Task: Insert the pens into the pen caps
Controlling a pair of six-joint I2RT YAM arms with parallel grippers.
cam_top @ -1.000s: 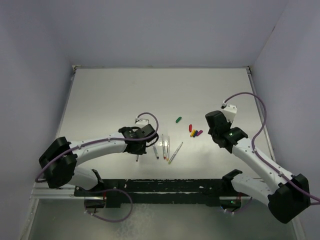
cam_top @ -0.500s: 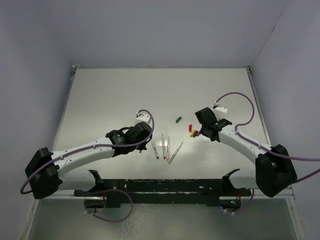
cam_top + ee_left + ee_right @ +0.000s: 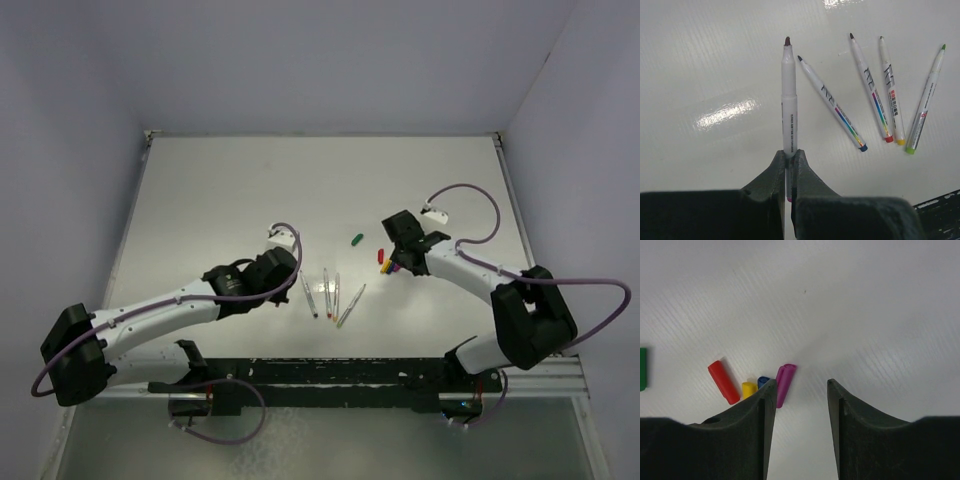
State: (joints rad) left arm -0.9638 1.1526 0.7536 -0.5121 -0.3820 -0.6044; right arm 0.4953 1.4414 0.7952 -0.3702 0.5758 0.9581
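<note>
Wrist views, left pincer (image 3: 791, 156) clenched on one pen (image 3: 789, 95), right pincer (image 3: 801, 386) parted beside purple cap (image 3: 784, 384)

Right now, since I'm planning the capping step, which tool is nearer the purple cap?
Right. The right tool hangs open just beside the purple cap; the left tool is well off to its left, shut on a pen.

Robot lab test cell
A glossy white table (image 3: 230, 190) is boxed in by plain pale walls (image 3: 330, 60) behind and beside it; a black mounting rail (image 3: 320, 372) along its near edge carries the left arm (image 3: 165, 305) and right arm (image 3: 470, 275), both trailing purple cables (image 3: 470, 190).
</note>
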